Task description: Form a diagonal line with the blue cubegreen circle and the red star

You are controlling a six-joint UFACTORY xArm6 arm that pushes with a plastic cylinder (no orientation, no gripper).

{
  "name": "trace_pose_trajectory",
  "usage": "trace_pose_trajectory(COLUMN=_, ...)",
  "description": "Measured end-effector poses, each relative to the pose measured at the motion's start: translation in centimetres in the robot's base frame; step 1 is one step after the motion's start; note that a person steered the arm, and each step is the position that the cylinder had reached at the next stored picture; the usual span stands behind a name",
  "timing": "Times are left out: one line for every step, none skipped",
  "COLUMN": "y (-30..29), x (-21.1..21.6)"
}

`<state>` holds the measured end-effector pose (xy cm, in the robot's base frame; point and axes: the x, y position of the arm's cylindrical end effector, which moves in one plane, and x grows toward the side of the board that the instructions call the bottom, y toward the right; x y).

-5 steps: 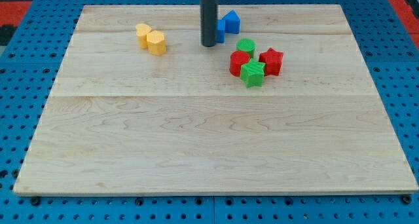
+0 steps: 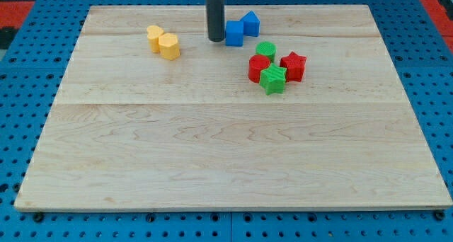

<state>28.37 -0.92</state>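
Observation:
My tip (image 2: 215,39) rests on the board just left of the blue cube (image 2: 234,32), close to it; I cannot tell if they touch. The green circle (image 2: 266,49) lies below and right of the cube. The red star (image 2: 293,65) sits further right and lower, beside the green circle. The three lie roughly along a slant running from upper left to lower right near the view's top centre.
A second blue block (image 2: 250,22) sits right behind the cube. A red cylinder (image 2: 259,68) and a green star (image 2: 272,79) crowd against the red star. Two yellow blocks (image 2: 163,42) lie at the upper left. The wooden board (image 2: 226,164) ends in blue pegboard.
My tip has moved left and slightly toward the view's top, uncovering the blue cube. No block has visibly moved.

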Motion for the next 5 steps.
trace_pose_trajectory(y=2.8, x=0.0)
trace_pose_trajectory(y=3.0, x=0.0)
trace_pose_trajectory(y=3.0, x=0.1)
trace_pose_trajectory(y=5.0, x=2.0)
trace_pose_trajectory(y=9.7, x=3.1)
